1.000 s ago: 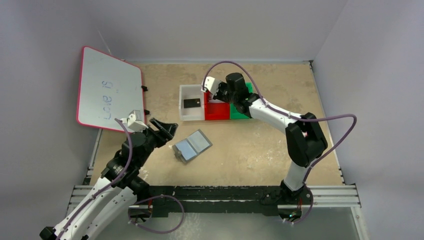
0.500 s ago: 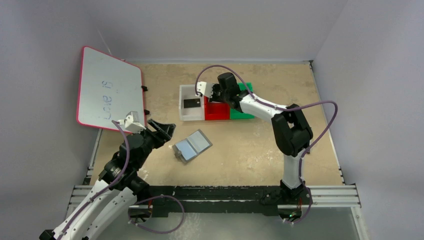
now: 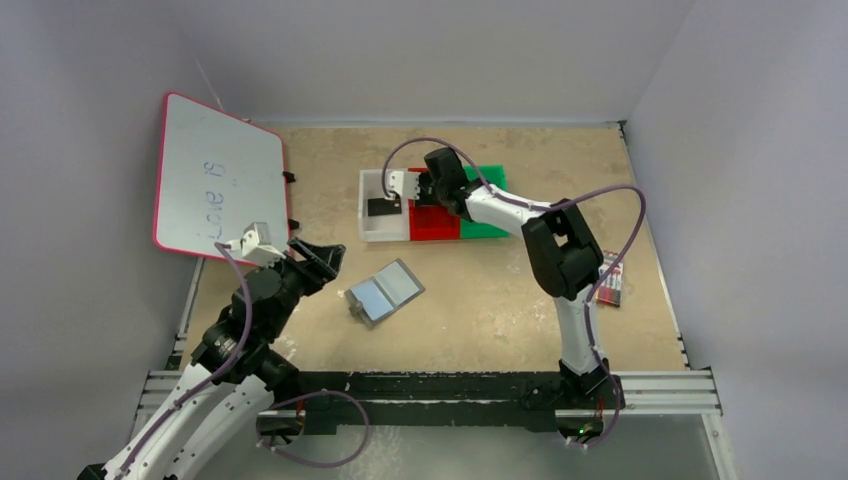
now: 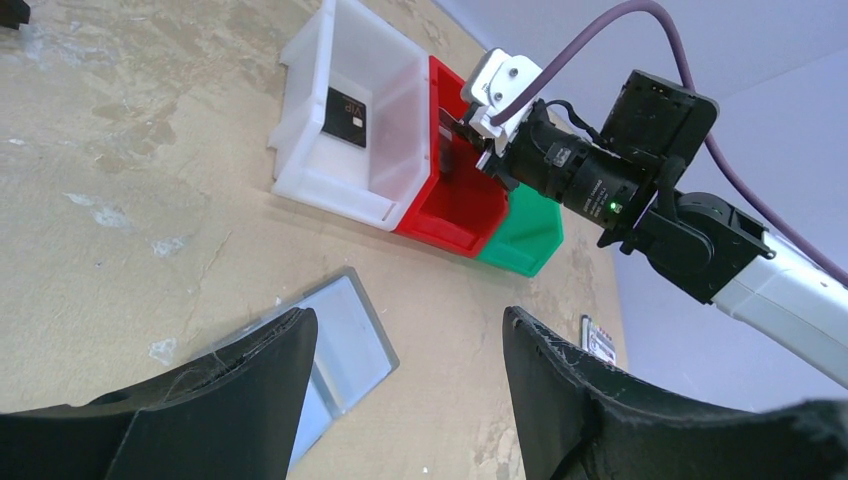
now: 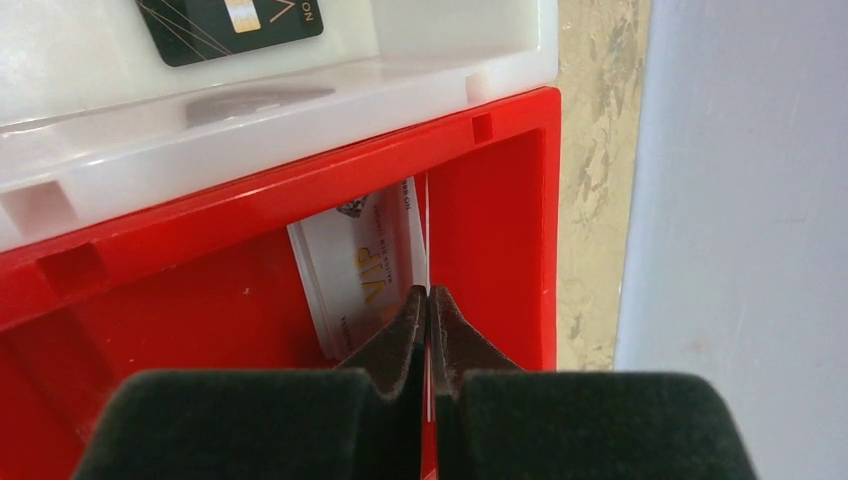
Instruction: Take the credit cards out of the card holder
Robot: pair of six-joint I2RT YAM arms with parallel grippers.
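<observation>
Card holder (image 3: 385, 292) for reference: lying open on the surface (image 3: 480, 310), near and left of the tray row, nothing touching it. It has not shifted over the last second.

Right arm (image 3: 500, 208): the big change. Its elbow has folded in and the reach has swung left along the far tray row. That uncovered a marker pack (image 3: 610, 280) on the right.

Left arm: eased back slightly to the near left, otherwise idle.

Trays: white tray (image 3: 364, 215), red tray (image 3: 432, 228) and green tray (image 3: 480, 230) unmoved.

Right end effector (image 5: 428, 292): was higher up, now low over the red tray beside the white tray's wall. Fingers clenched on a held card (image 5: 427, 230), seen edge-on as a thin pale line. I cannot tell its colour.

Left end effector (image 4: 408, 315): released, fingers spread, hanging just left of the holder, holding nothing.

Cards: black card (image 3: 384, 207) flat in the white tray, same spot. A pale card (image 5: 360, 270) with gold lettering leans inside the red tray, just left of the clenched fingers.

My reading: extraction is largely done and this is a drop-off. The release comes next. I cannot tell whether the holder's pockets are empty.
</observation>
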